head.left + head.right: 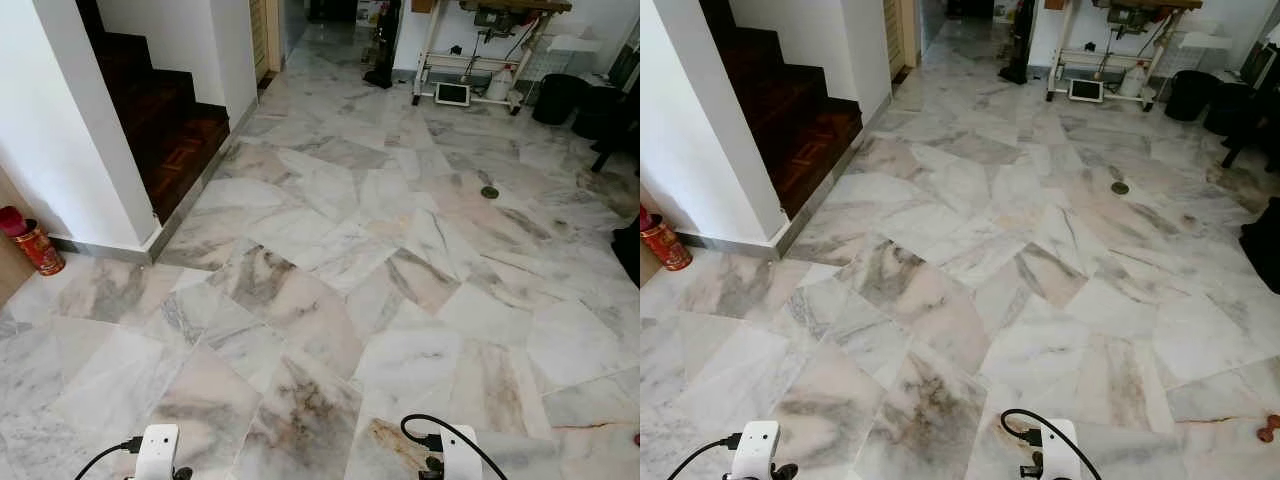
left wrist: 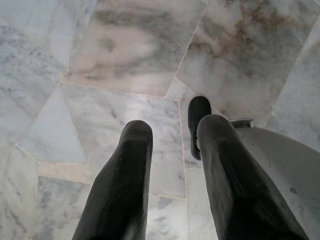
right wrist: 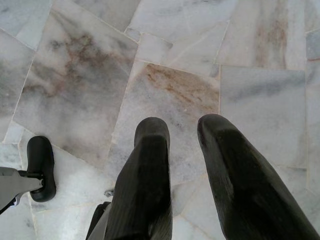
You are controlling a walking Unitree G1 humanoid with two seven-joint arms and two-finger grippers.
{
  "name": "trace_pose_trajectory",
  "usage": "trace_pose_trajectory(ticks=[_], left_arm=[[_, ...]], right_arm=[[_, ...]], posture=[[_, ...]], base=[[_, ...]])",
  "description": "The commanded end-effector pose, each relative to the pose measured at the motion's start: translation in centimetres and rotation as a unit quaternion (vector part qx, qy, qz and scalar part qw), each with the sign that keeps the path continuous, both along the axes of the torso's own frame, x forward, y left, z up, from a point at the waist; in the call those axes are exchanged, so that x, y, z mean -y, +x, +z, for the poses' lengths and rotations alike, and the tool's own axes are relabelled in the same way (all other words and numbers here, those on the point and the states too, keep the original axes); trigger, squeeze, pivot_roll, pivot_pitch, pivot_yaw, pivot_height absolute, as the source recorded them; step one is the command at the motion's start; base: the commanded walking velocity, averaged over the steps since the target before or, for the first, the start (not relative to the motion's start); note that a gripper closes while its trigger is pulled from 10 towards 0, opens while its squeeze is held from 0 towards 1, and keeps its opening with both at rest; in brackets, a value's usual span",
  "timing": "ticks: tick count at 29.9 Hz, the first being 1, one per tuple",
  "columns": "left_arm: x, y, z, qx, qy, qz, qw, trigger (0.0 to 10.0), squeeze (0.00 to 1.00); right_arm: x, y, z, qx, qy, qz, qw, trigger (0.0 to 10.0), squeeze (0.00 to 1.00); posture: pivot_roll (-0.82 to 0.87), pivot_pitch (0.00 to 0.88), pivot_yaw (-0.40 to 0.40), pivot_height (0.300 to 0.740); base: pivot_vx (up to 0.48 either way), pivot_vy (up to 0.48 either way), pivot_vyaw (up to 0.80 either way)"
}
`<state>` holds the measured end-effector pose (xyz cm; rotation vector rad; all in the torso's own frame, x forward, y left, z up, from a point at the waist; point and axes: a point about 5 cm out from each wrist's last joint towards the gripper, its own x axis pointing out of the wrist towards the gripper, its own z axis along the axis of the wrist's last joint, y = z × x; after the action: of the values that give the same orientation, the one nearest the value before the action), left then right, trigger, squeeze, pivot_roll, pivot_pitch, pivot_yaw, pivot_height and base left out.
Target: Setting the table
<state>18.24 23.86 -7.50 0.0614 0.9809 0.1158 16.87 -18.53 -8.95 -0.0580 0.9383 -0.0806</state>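
I stand on a marble floor (image 1: 330, 300) of grey and pink slabs. Both arms hang low, their white wrists at the bottom edge of the head views: left (image 1: 157, 450) and right (image 1: 458, 455). In the left wrist view my left gripper (image 2: 175, 131) points down at the floor, its two black fingers apart with nothing between them. My right gripper (image 3: 184, 127) hangs the same way, open and empty above the tiles. A black robot wheel (image 2: 198, 112) rests on the floor between the grippers.
A dark wooden staircase (image 1: 165, 130) rises at the left behind a white wall corner (image 1: 70, 130). A red tin (image 1: 38, 248) stands at the wall's foot. At the far back stand a white-framed stand (image 1: 470, 70) and black bins (image 1: 560, 97). A round floor drain (image 1: 489, 192) lies ahead to the right.
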Motion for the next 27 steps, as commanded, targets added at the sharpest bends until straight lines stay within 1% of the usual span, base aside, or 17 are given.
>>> trace_pose_trajectory(ticks=[1,2,3,5,14,18,27], left_arm=[[4.9,3.4,0.9,0.041,-0.028,-0.11,0.993,10.0,0.0],[4.9,3.4,0.9,0.041,-0.028,-0.111,0.993,10.0,0.0],[4.5,3.5,1.1,0.046,-0.024,-0.102,0.993,10.0,0.0],[4.3,3.6,1.2,0.051,-0.021,-0.097,0.994,10.0,0.0],[4.4,3.9,1.4,0.061,-0.019,-0.092,0.994,10.0,0.0],[4.4,4.4,1.6,0.074,-0.019,-0.08,0.994,10.0,0.0],[4.3,4.3,1.6,0.081,-0.023,-0.059,0.995,10.0,0.0]], right_arm=[[3.4,-1.1,0.0,-0.019,0.048,-0.095,0.994,10.0,0.0],[3.5,-1.2,0.0,-0.021,0.044,-0.094,0.994,10.0,0.0],[3.1,-1.4,-0.2,-0.025,0.044,-0.084,0.995,10.0,0.0],[2.8,-1.5,-0.3,-0.027,0.044,-0.08,0.995,10.0,0.0],[2.8,-1.5,-0.3,-0.024,0.044,-0.081,0.995,10.0,0.0],[3.3,-1.6,-0.2,-0.015,0.044,-0.109,0.993,10.0,0.0],[4.0,-2.9,-0.6,-0.025,0.038,-0.131,0.99,10.0,0.0]], posture=[[0.11,0.0,-0.055,0.74],[0.11,0.0,-0.055,0.74],[0.1,0.0,-0.048,0.74],[0.1,0.0,-0.048,0.74],[0.1,0.0,-0.049,0.74],[0.1,0.0,-0.05,0.74],[0.09,0.0,-0.046,0.74]], base=[[0.0,0.0,0.0],[0.0,0.0,0.0],[0.0,0.0,0.0],[0.0,0.0,0.0],[0.0,0.0,0.0],[0.0,0.0,0.0],[0.0,0.0,0.0]])
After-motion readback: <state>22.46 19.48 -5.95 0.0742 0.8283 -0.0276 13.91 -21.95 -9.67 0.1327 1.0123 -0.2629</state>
